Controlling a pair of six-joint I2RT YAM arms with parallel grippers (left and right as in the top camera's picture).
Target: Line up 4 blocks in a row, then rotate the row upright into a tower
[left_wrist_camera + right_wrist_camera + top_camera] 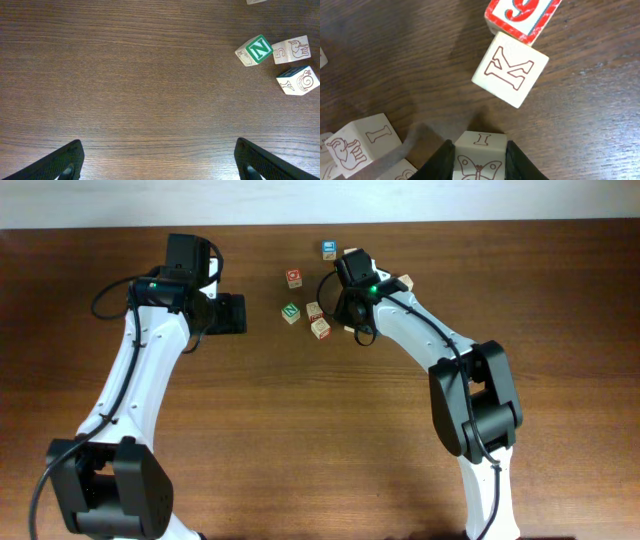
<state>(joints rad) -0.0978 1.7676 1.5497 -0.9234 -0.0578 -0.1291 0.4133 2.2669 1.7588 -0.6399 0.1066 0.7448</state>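
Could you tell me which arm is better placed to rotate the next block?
Right: the right gripper grips the pale wooden butterfly cube, while the left gripper hangs open above the brown wooden table, holding nothing.

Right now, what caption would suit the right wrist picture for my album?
Right pincer closed on the butterfly block, K block and red 9 block just beyond.

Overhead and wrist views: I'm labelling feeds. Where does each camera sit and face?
Overhead: above the table, facing straight down; left gripper and right gripper show.
Left wrist: behind the left gripper, facing down at wood; its open fingers show.
Right wrist: low over the table; its fingers clamp the butterfly block.
Shared: N block, in overhead and left wrist.
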